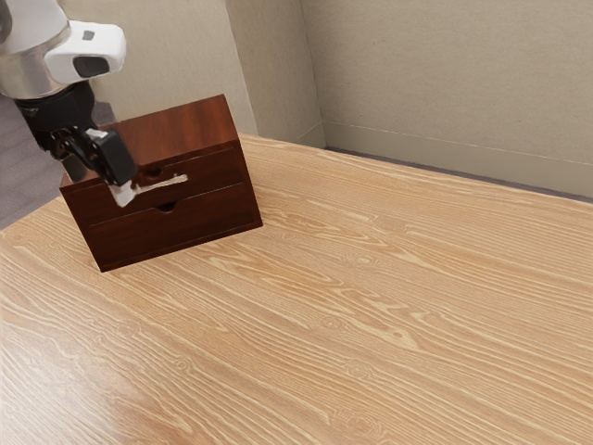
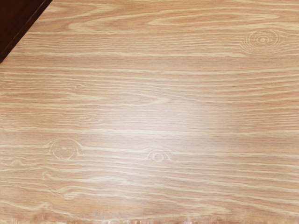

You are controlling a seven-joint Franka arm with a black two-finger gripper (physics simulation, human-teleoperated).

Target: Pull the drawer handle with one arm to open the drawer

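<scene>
**Mia:** What can you see in the exterior view?

**Ben:** A dark brown drawer box (image 1: 176, 130) sits on a big wooden table (image 1: 389, 306). The box is at the far corner of the table, with a plain wall (image 1: 445, 74) behind it. Most of the table spreads out in front of the box and off to its side.

**Mia:** How many drawers does the box have?

**Ben:** Two. The top drawer (image 1: 208, 171) is right above the bottom drawer (image 1: 185, 222). Their fronts look flat and even with each other. Each has a little round notch (image 1: 168, 207) at its top edge.

**Mia:** Where is the robot?

**Ben:** The white arm (image 1: 56, 51) hangs above the box's end, the one farthest from the wall. The black gripper (image 1: 116, 171) is down at the front of the top drawer, close to that same end.

**Mia:** Is the gripper open or squeezed shut?

**Ben:** I can't tell. It is too dark and bunched up there.

**Mia:** What is that light stick?

**Ben:** A thin pale bar (image 1: 156, 184) lies across the front of the top drawer. One end meets the gripper. The other end points toward the middle of the box. I can't tell if it is the handle or a part of the robot.

**Mia:** And in the wrist view?

**Ben:** Mostly the table (image 2: 154, 121), with wavy lines and little knots in the wood. A dark corner of the drawer box (image 2: 14, 18) pokes in at the edge. The table beside that corner is bare wood.
</scene>
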